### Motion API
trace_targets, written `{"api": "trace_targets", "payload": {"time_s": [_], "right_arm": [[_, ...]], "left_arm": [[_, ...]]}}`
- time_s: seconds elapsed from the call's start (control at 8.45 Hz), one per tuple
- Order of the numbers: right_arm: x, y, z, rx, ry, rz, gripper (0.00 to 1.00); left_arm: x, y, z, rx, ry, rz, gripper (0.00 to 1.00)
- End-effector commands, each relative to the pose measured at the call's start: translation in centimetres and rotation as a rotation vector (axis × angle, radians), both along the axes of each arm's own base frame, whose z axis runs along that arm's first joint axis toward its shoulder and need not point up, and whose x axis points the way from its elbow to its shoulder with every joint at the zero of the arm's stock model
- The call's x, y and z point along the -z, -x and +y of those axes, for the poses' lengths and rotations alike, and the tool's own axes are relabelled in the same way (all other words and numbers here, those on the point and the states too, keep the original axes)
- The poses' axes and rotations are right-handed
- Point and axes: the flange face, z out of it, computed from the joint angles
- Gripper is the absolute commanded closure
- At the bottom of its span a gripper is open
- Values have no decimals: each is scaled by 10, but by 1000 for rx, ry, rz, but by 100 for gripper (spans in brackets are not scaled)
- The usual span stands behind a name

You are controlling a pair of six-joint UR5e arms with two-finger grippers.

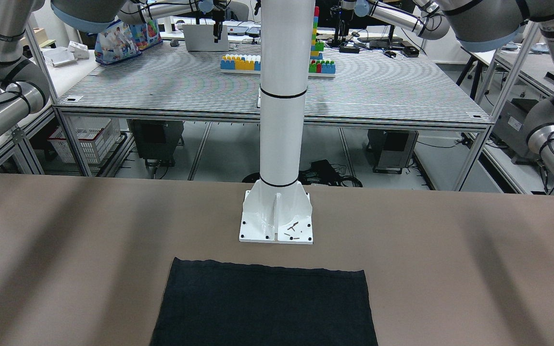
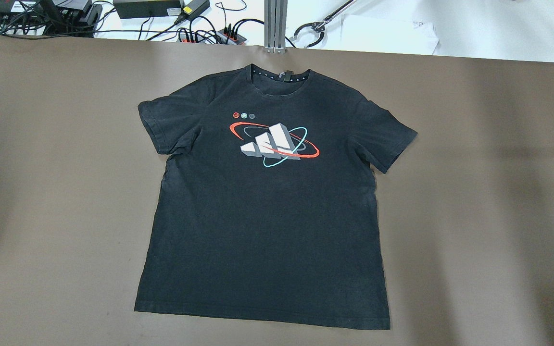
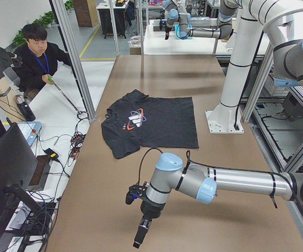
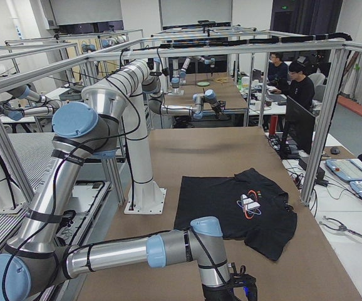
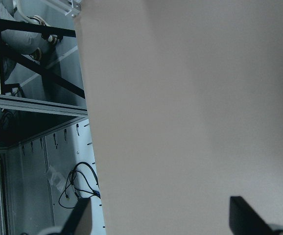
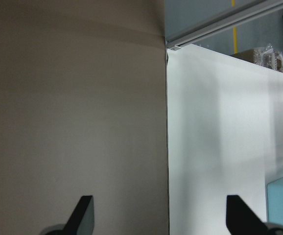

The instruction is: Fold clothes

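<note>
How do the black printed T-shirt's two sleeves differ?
The sleeve on the robot's left hugs the black printed T-shirt's side; the sleeve on the robot's right sticks out farther. The left sleeve's hem runs steeply, the right sleeve's hem slants more. Both are short, black and flat on the brown table cover.

left arm (image 3: 235, 181) and right arm (image 4: 115, 252) stretched outward; left hand (image 5: 161, 223), right hand (image 6: 161, 218) spread wide, empty.

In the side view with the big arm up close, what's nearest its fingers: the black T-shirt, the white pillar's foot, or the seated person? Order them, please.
Measured from the left gripper in the exterior left view:
1. black T-shirt, lying flat at mid-table.
2. white pillar's base plate, on the robot's side of the table.
3. seated person, past the table's far long edge.
</note>
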Motion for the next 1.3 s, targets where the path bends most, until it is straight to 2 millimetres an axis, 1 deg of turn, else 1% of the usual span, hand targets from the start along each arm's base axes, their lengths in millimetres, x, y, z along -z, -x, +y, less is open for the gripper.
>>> {"api": "trace_targets", "payload": {"time_s": [0.0,0.24,0.59,0.71,0.83,0.95,1.06,1.18], "right_arm": [[-1,-3,1,-6,3,1,5],[0,-3,1,-6,1,1,5],[8,0,-5,-3,-19,-14,5],[18,-1,-14,-3,-46,-11,5],[23,0,-18,-4,-61,-12,5],[37,0,-26,-5,-133,-10,5],[43,0,-28,-7,-195,-17,5],[40,2,-29,-9,-190,-31,5]], "left_arm": [[2,0,-1,-2,-4,-1,0],[1,0,-2,1,-1,0,0],[5,0,-3,0,-11,2,0],[16,-1,-12,0,-33,4,0],[28,-2,-23,-1,-58,5,0],[52,-3,-41,0,-102,9,0],[67,-4,-51,-2,-133,10,0],[75,-4,-59,20,-140,19,0]]}}
